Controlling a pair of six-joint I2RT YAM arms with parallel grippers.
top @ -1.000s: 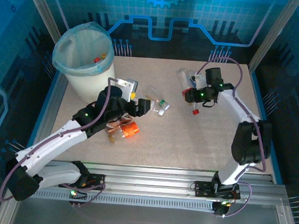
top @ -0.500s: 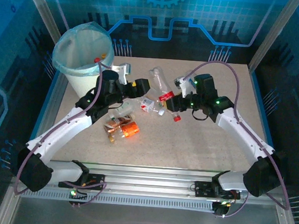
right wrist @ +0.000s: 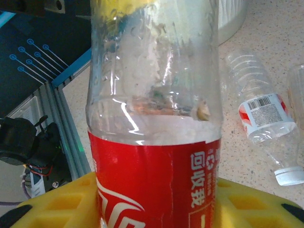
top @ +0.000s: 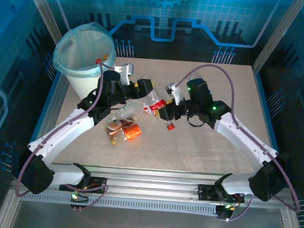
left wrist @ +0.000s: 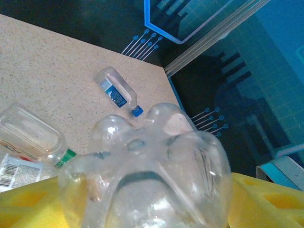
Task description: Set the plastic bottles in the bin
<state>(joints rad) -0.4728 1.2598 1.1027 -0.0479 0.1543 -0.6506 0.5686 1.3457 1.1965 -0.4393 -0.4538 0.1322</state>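
top external: high behind near edge, looking down on whole desk (top: 212,149) | left wrist: very near clear bottle (left wrist: 147,166), base-on, facing far desk corner | right wrist: very near red-labelled bottle (right wrist: 156,190), also seen mid-desk from above

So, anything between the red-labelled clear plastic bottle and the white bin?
The left arm itself: the left gripper sits at the base of the red-labelled clear plastic bottle, which the right gripper holds, on the side toward the round white bag-lined bin. No loose object visible between.
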